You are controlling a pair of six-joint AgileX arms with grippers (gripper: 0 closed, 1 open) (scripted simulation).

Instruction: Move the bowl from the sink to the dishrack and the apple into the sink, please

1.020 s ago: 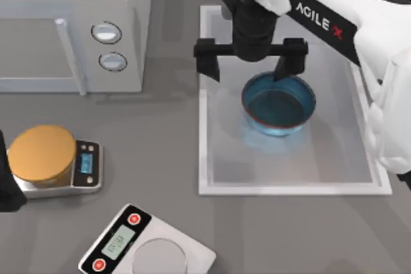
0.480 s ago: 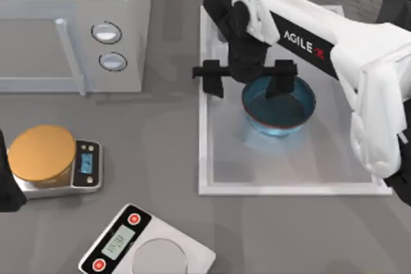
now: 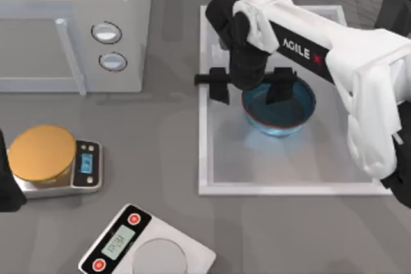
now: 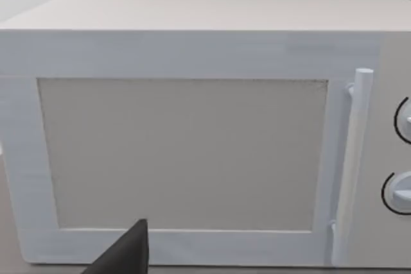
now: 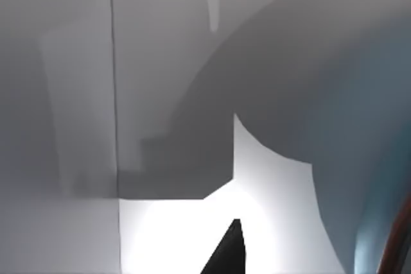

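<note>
The right hand point(image 3: 252, 86) hangs spread wide over the near-left rim of the blue bowl point(image 3: 280, 106), one finger inside it and the other outside at the sink's point(image 3: 204, 158) left wall. The bowl sits in the sink. The step looks like grasping the bowl; next, pinch the rim and lift. The left arm is parked at the grey worktop's point(image 3: 167, 133) left edge, facing the microwave point(image 4: 192, 126).
</note>
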